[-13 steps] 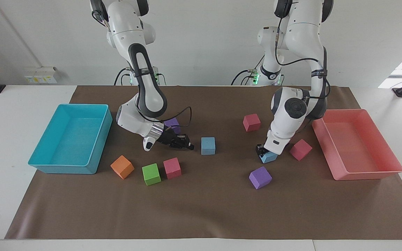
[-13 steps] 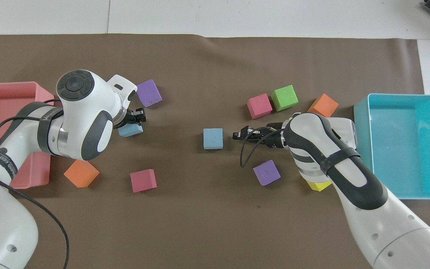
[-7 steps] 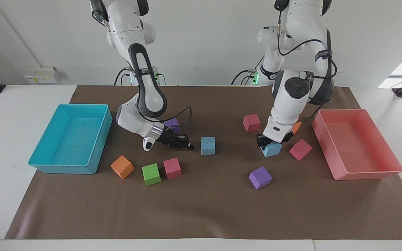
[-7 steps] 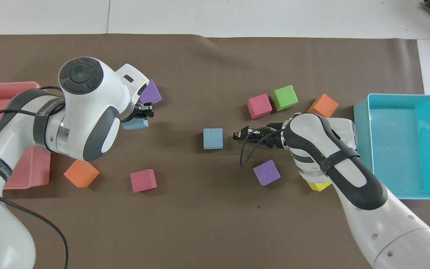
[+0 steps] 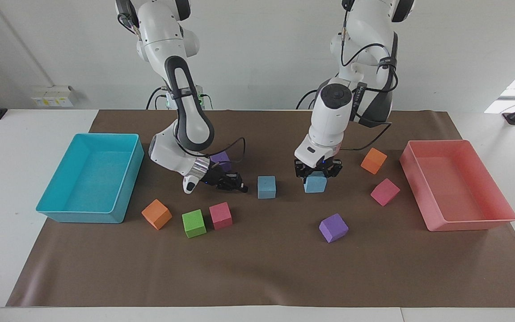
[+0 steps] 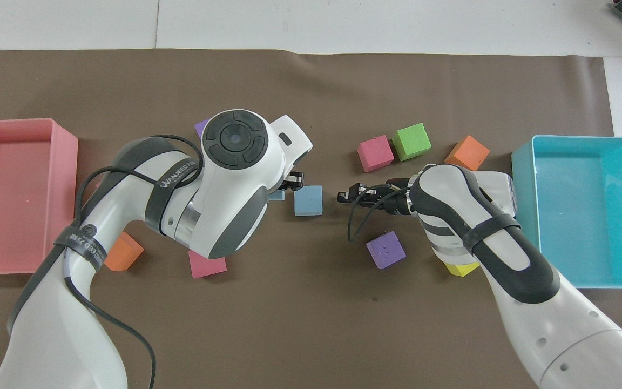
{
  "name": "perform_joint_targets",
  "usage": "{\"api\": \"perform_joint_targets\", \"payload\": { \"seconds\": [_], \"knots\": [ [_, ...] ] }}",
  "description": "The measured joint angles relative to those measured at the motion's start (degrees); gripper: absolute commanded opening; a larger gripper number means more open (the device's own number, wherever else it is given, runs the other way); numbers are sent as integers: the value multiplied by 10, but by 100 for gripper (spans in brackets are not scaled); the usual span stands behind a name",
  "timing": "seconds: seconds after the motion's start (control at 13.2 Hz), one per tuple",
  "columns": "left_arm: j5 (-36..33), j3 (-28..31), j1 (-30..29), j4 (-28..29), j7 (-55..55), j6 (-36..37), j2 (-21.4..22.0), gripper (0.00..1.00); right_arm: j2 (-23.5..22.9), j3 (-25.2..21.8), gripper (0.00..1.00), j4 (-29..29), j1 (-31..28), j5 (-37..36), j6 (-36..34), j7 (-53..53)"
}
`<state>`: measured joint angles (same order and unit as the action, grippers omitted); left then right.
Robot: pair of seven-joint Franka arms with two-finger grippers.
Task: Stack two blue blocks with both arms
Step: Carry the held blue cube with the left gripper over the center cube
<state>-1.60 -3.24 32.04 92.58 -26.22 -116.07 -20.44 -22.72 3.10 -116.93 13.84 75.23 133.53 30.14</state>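
The left gripper was clamped on one blue foam cube, holding it up over the middle of the brown mat, just beside the second blue foam cube, which rested on the mat near its centre. In the overhead view the left arm's wrist covered most of the held cube, and the resting cube lay between the two grippers. The right gripper, fingertips together and holding nothing, hung low beside the resting cube, toward the right arm's end of the mat. A turquoise tray sat at that end, and a pink tray sat at the left arm's end.
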Motion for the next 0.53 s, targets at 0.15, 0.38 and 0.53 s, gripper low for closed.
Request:
{"api": "perform_joint_targets", "payload": {
  "seconds": [0.15,0.38,0.53],
  "knots": [
    [7,0,14,-16,-11,1,-9,0,0,0,0,-2,0,0,0,1],
    [11,0,31,-39,-39,2,-29,0,0,0,0,-5,0,0,1,8],
    [11,-1,39,-57,-53,2,-52,0,0,0,0,-7,0,0,2,13]
  ]
}}
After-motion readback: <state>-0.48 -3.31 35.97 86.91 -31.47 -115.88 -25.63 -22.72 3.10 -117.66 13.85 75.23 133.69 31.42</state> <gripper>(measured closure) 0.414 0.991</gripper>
